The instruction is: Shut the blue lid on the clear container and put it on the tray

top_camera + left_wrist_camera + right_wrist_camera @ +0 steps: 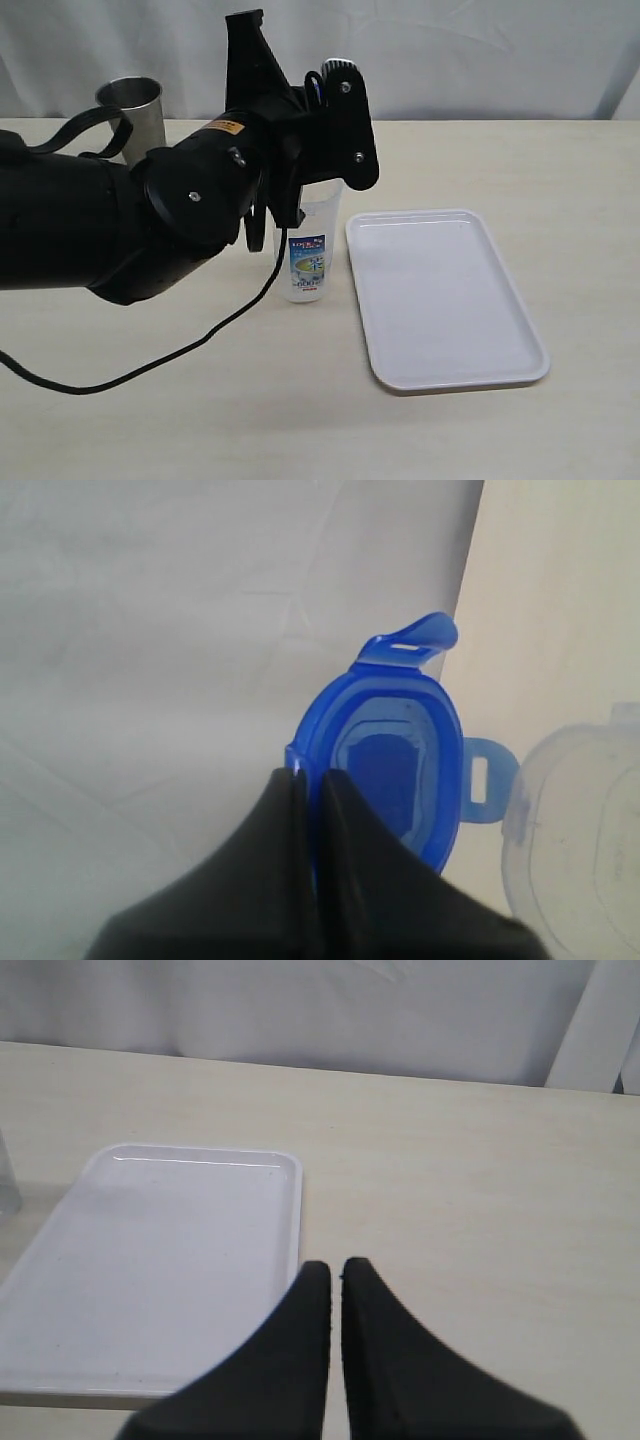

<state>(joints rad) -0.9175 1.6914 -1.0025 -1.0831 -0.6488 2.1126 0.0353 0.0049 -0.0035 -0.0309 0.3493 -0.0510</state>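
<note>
Holding blue lid (395,765) by its edge: left jaws pinched nearly shut on the rim, lid sticking out past the tips, two flaps showing. Clear container (306,255) upright on surface (300,410), centre of ext. view, under the left arm. Its open mouth sits just beside lid in left wrist view; lid not on it. Tray (445,300) lies flat at centre-right, near container. Right jaws shut, gripping nothing, over surface beside tray edge. Steel cup (135,105) upper left, behind arm.
</note>
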